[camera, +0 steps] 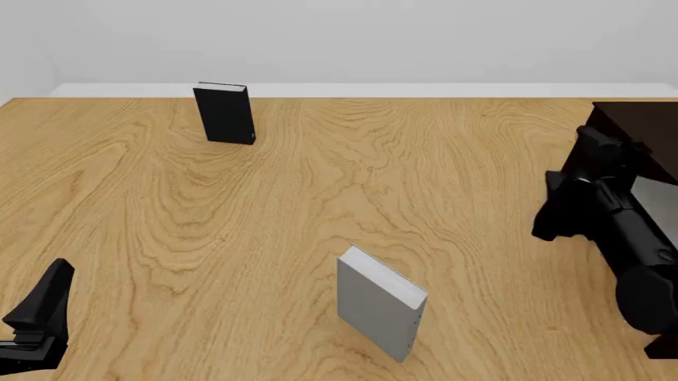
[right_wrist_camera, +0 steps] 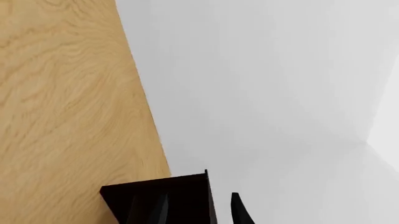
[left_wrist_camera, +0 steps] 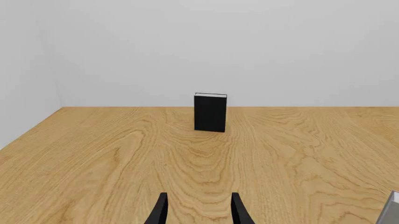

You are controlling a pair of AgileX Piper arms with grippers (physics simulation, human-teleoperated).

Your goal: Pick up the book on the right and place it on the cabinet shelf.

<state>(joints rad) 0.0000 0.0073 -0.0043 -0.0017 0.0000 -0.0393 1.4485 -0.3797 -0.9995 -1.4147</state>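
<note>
Book [camera: 652, 194] is showing only as a pale grey strip at the right edge of the front view, wedged between the right arm and the dark cabinet; the arm is hiding most of it, so I cannot tell its long axis, nor whether it is standing on the worktop [camera: 317, 206] or sitting inside the shelf recess.

Nearest the camera, the left gripper [camera: 43, 309] is hanging low at the left corner with its fingers spread and nothing between them. It is pointing across bare wood, well apart from the task's side.

A little farther in, a thicker grey book [camera: 379, 313] is standing upright near the middle, angled, touched by neither arm.

Farther right, the right gripper [camera: 595, 147] is reaching forward at the cabinet [camera: 636, 131]. In its wrist view its fingers are standing apart, with only the worktop, the cabinet's dark top and the wall showing past them, so it is looking open and gripping nothing. This arm is by far the nearer one to the book, which is lying just beside and below the gripper, on the cabinet side.

Farthest back, a black book [camera: 224, 113] is standing upright on the left.
</note>
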